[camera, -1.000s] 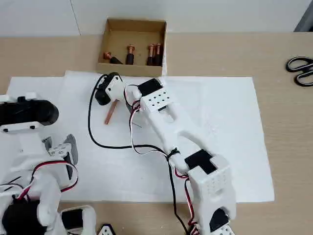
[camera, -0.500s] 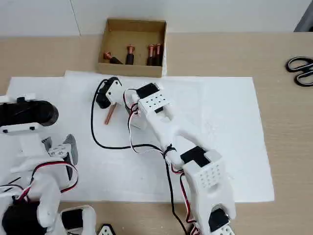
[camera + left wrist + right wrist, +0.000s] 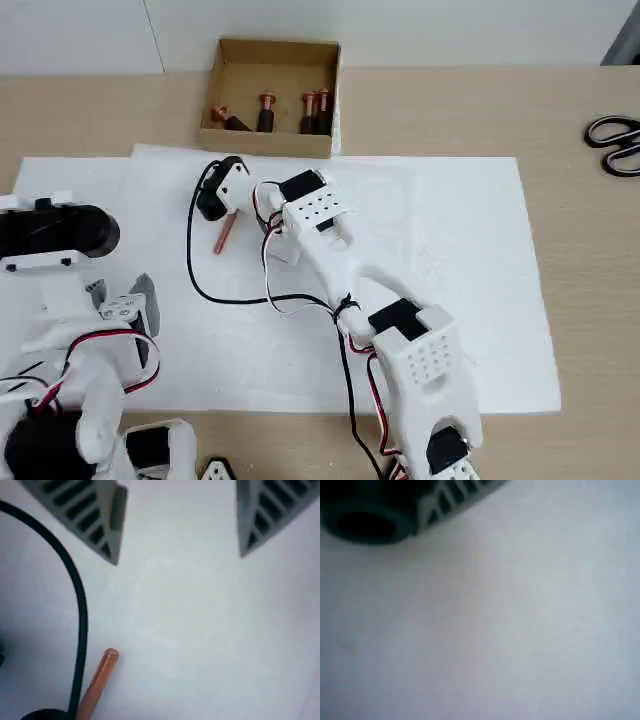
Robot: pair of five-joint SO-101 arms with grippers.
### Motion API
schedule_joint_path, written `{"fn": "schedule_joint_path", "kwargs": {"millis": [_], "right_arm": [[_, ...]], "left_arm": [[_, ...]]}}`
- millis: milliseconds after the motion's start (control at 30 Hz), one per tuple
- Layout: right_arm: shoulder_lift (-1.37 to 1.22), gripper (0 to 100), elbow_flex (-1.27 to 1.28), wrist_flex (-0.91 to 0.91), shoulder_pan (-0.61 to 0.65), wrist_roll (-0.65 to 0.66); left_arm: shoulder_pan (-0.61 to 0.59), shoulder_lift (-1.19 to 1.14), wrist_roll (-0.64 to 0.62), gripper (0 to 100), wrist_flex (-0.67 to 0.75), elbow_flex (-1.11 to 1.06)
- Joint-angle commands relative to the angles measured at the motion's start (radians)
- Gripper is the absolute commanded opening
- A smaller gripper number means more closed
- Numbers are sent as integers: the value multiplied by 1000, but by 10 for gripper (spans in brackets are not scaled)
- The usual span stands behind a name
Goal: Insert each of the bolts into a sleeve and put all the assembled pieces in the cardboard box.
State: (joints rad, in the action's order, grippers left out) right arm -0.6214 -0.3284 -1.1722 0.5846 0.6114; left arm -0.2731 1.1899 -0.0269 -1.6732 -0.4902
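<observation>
One copper bolt (image 3: 225, 235) lies loose on the white paper (image 3: 450, 230), and its tip is seen again as the bolt (image 3: 97, 682) in the left wrist view. My right gripper (image 3: 277, 243) sits low beside that bolt, tucked under its own arm. In the right wrist view a black sleeve (image 3: 367, 522) rests against a ribbed finger (image 3: 455, 497), so this gripper looks shut on it. My left gripper (image 3: 132, 305) hangs open over the paper at the front left, the left gripper (image 3: 177, 530) holding nothing. The cardboard box (image 3: 225, 90) at the back holds several assembled pieces (image 3: 266, 110).
A black cable (image 3: 195, 285) loops across the paper between the two arms; this cable (image 3: 80, 610) passes close to the bolt. Black scissors (image 3: 615, 140) lie on the wooden table at the far right. The paper's right half is bare.
The right arm's elbow has shifted left and forward, and its wrist has edged slightly away from the box. The bolt and the left arm have stayed put.
</observation>
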Motion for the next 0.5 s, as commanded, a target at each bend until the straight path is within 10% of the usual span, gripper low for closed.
{"fn": "schedule_joint_path", "kwargs": {"millis": [0, 467], "right_arm": [[5, 6, -6, 7, -21, 5], [205, 4, -129, -266, -185, -262]], "left_arm": [[-8, 0, 3, 148, 28, -2], [-8, 0, 3, 148, 28, -2]]}}
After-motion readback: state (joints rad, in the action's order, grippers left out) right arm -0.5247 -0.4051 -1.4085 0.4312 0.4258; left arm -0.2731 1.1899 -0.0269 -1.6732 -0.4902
